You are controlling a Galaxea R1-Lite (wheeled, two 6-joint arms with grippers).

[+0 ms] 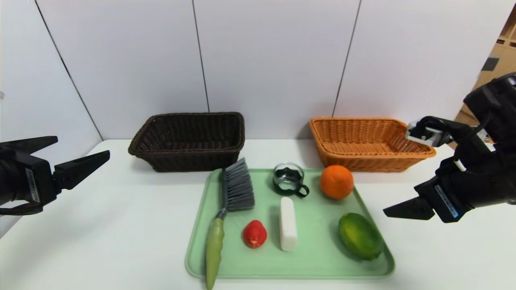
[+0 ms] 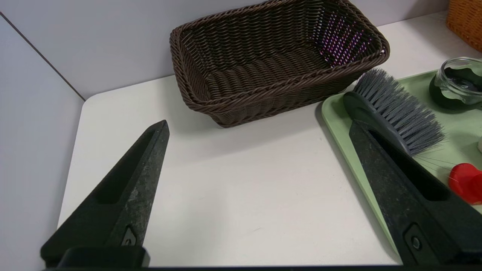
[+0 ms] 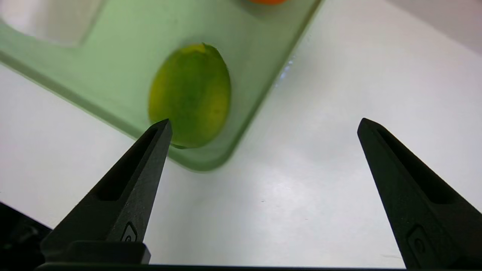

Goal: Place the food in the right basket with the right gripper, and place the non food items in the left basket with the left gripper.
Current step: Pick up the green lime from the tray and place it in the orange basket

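A green tray [image 1: 318, 253] holds a grey brush with a green handle [image 1: 238, 189], a glass cup [image 1: 288, 177], a white bar [image 1: 288, 223], a red toy [image 1: 254, 233], an orange [image 1: 336, 181] and a green fruit [image 1: 360, 236]. Behind it stand the dark brown left basket [image 1: 189, 141] and the orange-tan right basket [image 1: 367, 141], both empty. My left gripper [image 1: 82, 147] [image 2: 259, 124] hovers open over the table left of the tray. My right gripper [image 1: 397, 172] [image 3: 263, 126] hangs open just right of the tray, one fingertip close to the green fruit [image 3: 190, 96].
The white table [image 1: 121, 225] ends at a wall behind the baskets. In the left wrist view the dark basket [image 2: 275, 56], brush bristles [image 2: 399, 105] and tray rim [image 2: 339, 124] lie ahead of the fingers.
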